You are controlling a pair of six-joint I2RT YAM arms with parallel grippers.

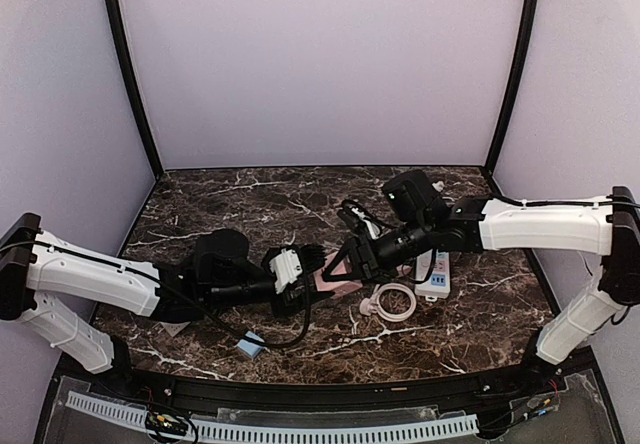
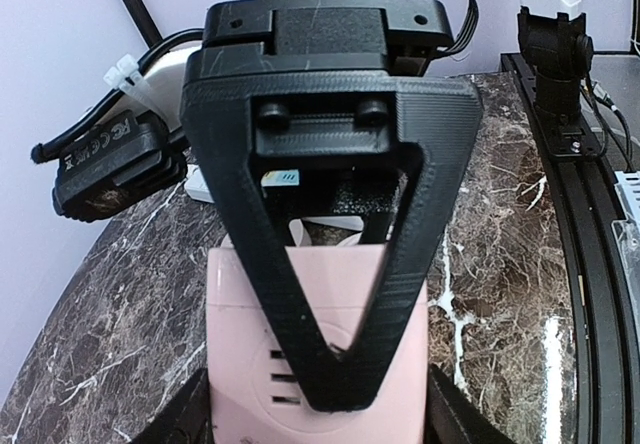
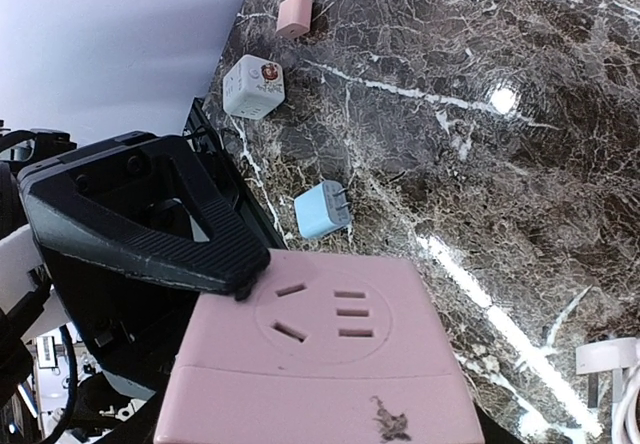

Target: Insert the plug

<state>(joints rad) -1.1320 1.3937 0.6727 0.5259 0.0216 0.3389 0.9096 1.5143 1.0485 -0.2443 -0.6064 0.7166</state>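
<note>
The blue plug (image 1: 250, 347) lies loose on the table (image 1: 230, 204), on the base side of the left end effector (image 1: 315, 267) and apart from both arms. That end effector appears clamped on the sides of a pink socket (image 3: 330, 364). Whether the right end effector (image 1: 348, 262), facing it, is closed cannot be told. The plug is small, rigid and likely light; grip its smooth body and leave the prongs free.

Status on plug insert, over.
Left gripper, right gripper both shut on pink socket block. Blue plug loose on table, unheld. Right gripper's finger lies across socket face.
</note>
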